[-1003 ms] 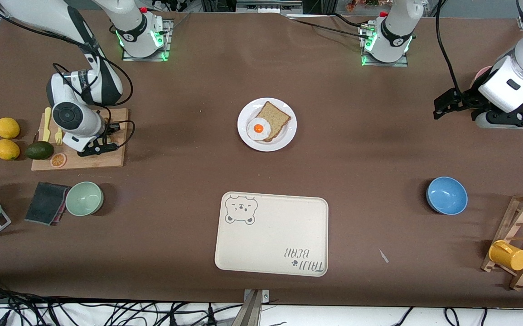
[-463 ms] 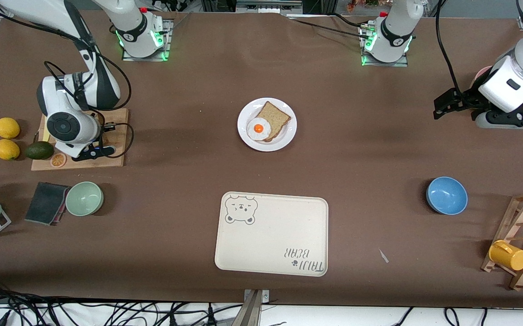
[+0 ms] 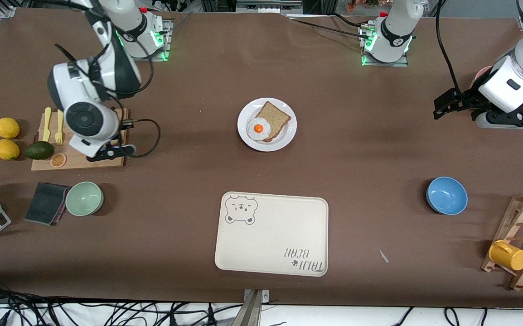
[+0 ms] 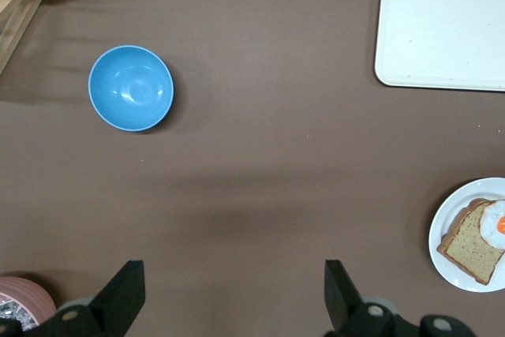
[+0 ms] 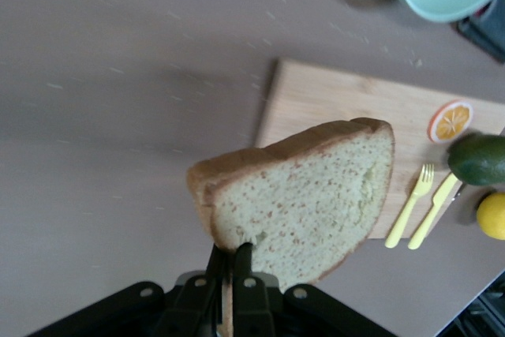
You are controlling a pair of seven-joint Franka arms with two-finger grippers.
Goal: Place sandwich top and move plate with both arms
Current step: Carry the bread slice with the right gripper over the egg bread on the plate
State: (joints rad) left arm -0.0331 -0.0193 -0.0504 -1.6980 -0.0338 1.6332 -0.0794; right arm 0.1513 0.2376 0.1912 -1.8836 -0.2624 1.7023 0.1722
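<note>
Speckled sandwich top (image 5: 304, 195) edge-on in right tool (image 5: 230, 262), over cutting board (image 5: 339, 104)

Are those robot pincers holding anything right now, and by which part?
The right pincer pinches the sandwich top by its crust edge, above the cutting board. The left pincer is open and holds nothing.

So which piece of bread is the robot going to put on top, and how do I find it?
Look toward the right arm's end of the table, where the wooden cutting board lies. Over it hangs the right gripper, pinching the sandwich top by its edge. It's the pale speckled slice up in the air; the other slice is darker and lies on the white plate under an egg.
</note>
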